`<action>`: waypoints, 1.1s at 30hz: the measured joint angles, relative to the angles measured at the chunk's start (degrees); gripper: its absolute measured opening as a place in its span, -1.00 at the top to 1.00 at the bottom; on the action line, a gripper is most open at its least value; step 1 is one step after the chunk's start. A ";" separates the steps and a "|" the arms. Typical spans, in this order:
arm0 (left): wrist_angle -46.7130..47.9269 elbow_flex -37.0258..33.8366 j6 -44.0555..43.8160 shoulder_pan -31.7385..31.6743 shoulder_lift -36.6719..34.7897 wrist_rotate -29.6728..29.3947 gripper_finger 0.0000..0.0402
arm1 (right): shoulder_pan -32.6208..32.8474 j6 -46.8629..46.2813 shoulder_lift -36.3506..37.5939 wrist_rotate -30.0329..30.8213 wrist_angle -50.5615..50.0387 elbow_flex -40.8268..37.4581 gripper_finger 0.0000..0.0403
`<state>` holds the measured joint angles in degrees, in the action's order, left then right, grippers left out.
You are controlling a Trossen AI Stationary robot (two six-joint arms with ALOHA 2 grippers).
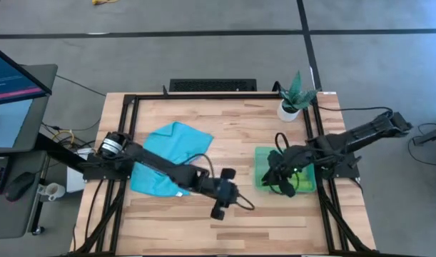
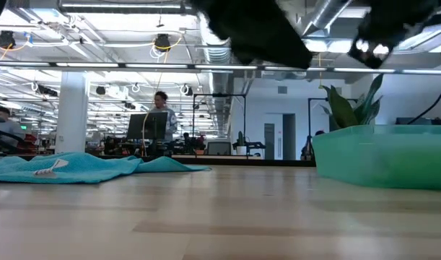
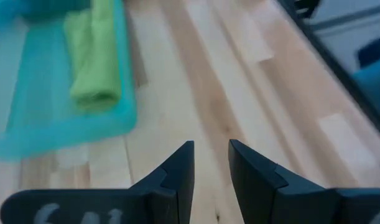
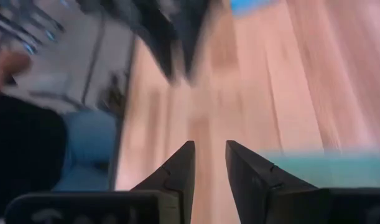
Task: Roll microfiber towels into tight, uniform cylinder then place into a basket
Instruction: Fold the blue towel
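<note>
Fingers of the left gripper (image 3: 210, 168) stand slightly apart, empty, nearer the flat turquoise microfiber towel (image 1: 169, 153) spread toward the desk's left edge. The right gripper (image 4: 208, 167), likewise apart and empty, hovers over the translucent green plastic basket (image 1: 263, 154) (the left wrist view shows the rolled lime-green towel (image 3: 93, 59) inside).

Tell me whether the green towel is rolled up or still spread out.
Rolled: the green towel lies as a compact cylinder inside the basket.
</note>
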<state>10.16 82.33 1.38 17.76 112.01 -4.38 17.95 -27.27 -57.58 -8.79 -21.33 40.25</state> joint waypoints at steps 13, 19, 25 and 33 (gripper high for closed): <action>-15.36 -20.15 -18.72 10.85 -11.89 -20.04 0.55 | 14.27 6.27 -7.92 18.34 23.52 0.00 0.45; -3.77 -23.53 -31.25 16.25 -15.23 -25.49 0.55 | 18.52 8.25 -13.92 19.40 30.84 0.02 0.45; 7.62 -23.55 -46.99 21.11 -15.53 -26.98 0.55 | 19.94 8.41 -16.68 19.36 31.76 1.82 0.45; 15.13 -23.55 -58.59 24.71 -15.49 -29.47 0.55 | 19.90 14.07 -16.68 19.38 31.72 5.63 0.45</action>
<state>25.29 58.78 -57.21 42.47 96.52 -33.85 37.85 -13.20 -74.26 10.59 10.39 45.88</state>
